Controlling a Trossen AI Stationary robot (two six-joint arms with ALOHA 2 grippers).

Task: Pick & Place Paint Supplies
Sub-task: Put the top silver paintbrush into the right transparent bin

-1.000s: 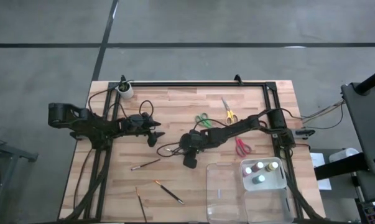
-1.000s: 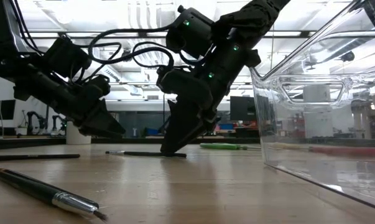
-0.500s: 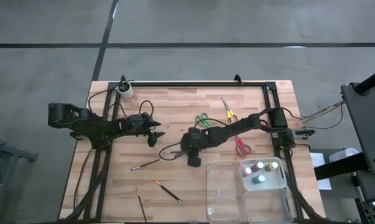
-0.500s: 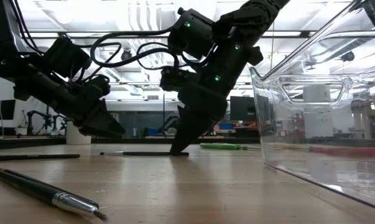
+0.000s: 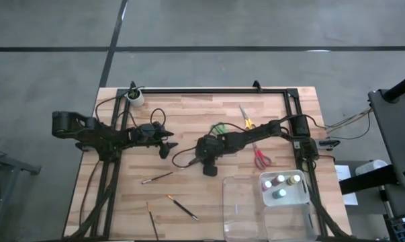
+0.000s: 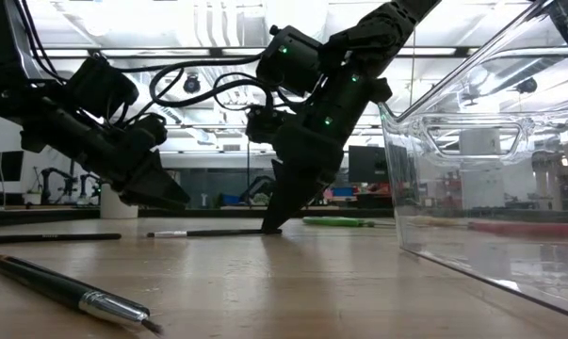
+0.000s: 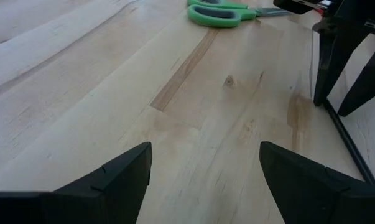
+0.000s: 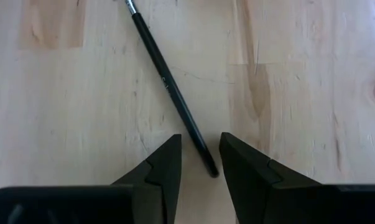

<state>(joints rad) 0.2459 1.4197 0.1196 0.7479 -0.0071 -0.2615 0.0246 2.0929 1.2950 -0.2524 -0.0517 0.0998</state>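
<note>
Trouble looks likely: the right gripper, fingers parted and low over mid-table, straddles only the very end of the black brush, so closing could flick it away (left gripper hovers wide, empty).

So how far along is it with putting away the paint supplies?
Done: four paint bottles stand in the clear tray. In hand: the right gripper is down on the table with its fingers astride one end of a black brush, not lifted. Left: three more brushes and three scissors lie on the table. The left gripper waits open.
</note>
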